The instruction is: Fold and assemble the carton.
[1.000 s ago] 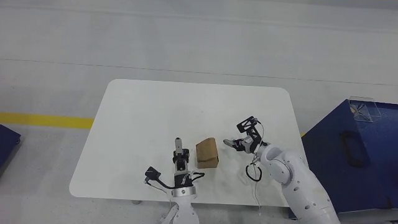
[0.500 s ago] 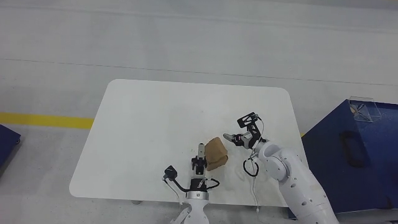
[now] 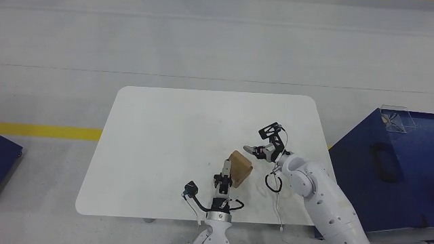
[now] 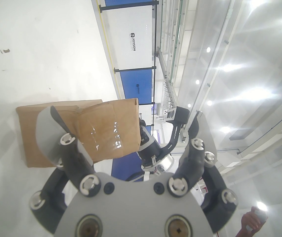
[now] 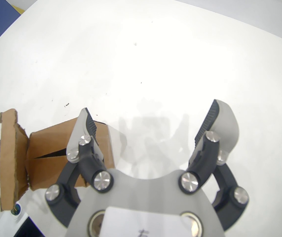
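Left tool (image 4: 124,111) is spread wide, fingers apart, nothing clamped. The brown carton (image 4: 106,129) is right in front of it, sitting much closer to one finger (image 4: 49,127) than to the other. That finger crosses the carton's face, and I can't tell whether it actually touches. There's a strip of clear tape (image 4: 106,136) glinting on the panel facing this tool.

Over to the right tool (image 5: 150,108): also open, fingers well apart, and between them I see mostly bare white tabletop (image 5: 141,50). From here the carton is off to one side, passing behind one finger, with its end showing just past that finger's inner edge. One flap (image 5: 7,159) stands up at the carton's far end from this tool, and a dark slit runs along the seam of the panel facing me.

From the top camera, the carton sits at an angle on the tabletop between my two tools. The left tool is just beside it, while the right tool is near it on the opposite side, with a little space between them.
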`<action>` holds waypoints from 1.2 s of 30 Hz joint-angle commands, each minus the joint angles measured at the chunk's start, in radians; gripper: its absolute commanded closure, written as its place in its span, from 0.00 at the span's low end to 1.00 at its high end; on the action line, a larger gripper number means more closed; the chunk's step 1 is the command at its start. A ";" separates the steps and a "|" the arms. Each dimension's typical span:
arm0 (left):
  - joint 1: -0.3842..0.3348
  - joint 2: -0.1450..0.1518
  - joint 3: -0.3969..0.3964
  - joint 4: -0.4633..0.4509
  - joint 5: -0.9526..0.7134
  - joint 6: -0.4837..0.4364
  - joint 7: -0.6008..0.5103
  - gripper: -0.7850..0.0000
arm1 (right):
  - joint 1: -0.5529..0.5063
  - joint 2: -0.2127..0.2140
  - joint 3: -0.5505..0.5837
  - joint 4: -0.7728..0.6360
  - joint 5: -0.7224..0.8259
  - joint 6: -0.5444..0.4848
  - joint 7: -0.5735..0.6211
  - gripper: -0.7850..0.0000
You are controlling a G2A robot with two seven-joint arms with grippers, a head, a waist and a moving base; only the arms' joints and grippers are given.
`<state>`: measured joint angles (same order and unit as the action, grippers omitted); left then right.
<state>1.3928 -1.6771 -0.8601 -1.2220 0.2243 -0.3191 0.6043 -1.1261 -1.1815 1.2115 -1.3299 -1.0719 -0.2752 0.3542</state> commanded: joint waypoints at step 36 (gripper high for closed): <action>-0.016 -0.006 -0.025 -0.054 0.105 0.448 -0.204 0.52 | -0.078 0.021 0.060 -0.149 0.055 -0.085 0.104 0.00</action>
<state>1.3786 -1.6817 -0.8859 -1.2800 0.3296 0.1252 0.3962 -1.2071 -1.1600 1.2759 -1.4830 -1.0102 -0.3683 0.4558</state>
